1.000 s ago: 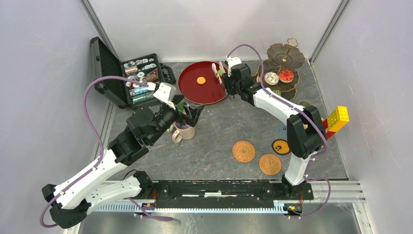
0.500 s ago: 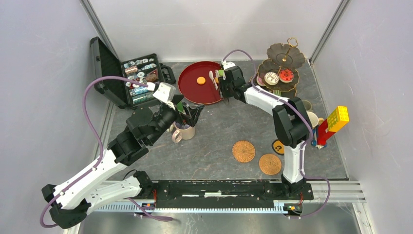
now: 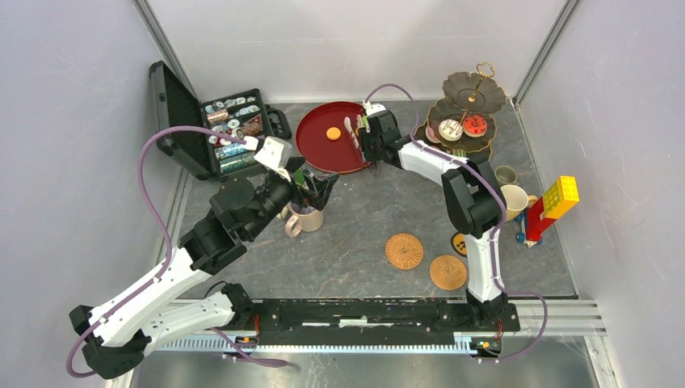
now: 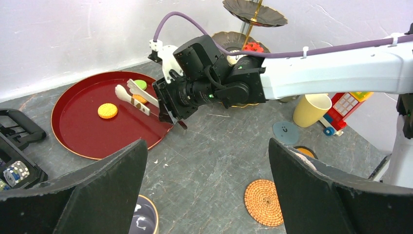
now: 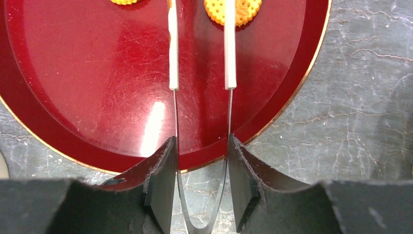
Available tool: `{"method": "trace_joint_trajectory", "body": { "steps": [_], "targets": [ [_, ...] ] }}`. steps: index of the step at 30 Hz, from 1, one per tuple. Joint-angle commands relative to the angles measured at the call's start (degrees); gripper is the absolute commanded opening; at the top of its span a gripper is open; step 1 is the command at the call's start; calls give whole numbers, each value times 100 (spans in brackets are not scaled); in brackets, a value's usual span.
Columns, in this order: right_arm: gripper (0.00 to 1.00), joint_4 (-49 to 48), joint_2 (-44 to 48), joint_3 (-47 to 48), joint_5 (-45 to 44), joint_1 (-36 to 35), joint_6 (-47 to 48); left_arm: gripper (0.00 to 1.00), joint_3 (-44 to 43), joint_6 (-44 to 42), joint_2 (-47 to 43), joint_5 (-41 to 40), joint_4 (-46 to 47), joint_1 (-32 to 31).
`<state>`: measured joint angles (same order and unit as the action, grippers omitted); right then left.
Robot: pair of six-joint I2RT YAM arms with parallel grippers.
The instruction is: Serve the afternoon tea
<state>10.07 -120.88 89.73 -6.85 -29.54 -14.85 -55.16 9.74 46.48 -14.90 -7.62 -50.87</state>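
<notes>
Gripping tongs (image 5: 173, 58) over red tray (image 5: 97, 97): right fingers (image 5: 160, 185) | left fingers (image 4: 97, 195) spread wide

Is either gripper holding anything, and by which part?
The right gripper grips a pair of tongs by their metal arms near the bent end, white tips over the red tray. The left gripper is open, holding nothing.

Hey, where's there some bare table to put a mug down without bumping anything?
Best patch: bare slate between the red tray, the beige mug and the two woven coasters. The near-left strip between that mug and the front rail is free too. Crowded: the right side, with the tiered stand, small mug, yellow mug and toy blocks.
</notes>
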Motion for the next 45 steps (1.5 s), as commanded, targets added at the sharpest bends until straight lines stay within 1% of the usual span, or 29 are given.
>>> {"method": "trace_joint_trajectory", "body": {
  "steps": [1, 7, 9, 13, 17, 22, 26, 31, 37, 42, 45],
  "targets": [
    [48, -364, -166, 290, -76, -33, 204, 100, -57, -16, 19, 3, 140, -17],
    [74, -618, -277, 387, -85, -49, 590, 100, -57, -7, 54, 21, 146, -19],
    [79, -701, -339, 404, -93, -52, 692, 100, -57, -7, 71, 28, 146, -19],
    [84, -755, -541, 540, -123, -58, 787, 100, -57, -8, 87, 22, 146, -19],
    [85, -876, -722, 592, -191, -112, 918, 100, -52, -7, 107, 29, 147, -19],
    [79, -894, -927, 705, -316, -174, 1004, 100, -48, 2, 111, 31, 147, -19],
    [70, -926, -938, 657, -552, -210, 1072, 100, -45, 11, 142, 47, 155, -19],
    [59, -883, -870, 690, -565, -210, 1031, 100, -40, -7, 108, 4, 149, -19],
    [51, -855, -387, 508, -446, -210, 876, 100, -48, 2, 90, 29, 148, -19],
    [47, -805, 136, 237, -344, -210, 725, 100, -39, -16, 32, -21, 146, -19],
    [47, -669, 400, 92, -304, -201, 656, 100, -48, -16, 2, -22, 146, -19]
  ]
}}
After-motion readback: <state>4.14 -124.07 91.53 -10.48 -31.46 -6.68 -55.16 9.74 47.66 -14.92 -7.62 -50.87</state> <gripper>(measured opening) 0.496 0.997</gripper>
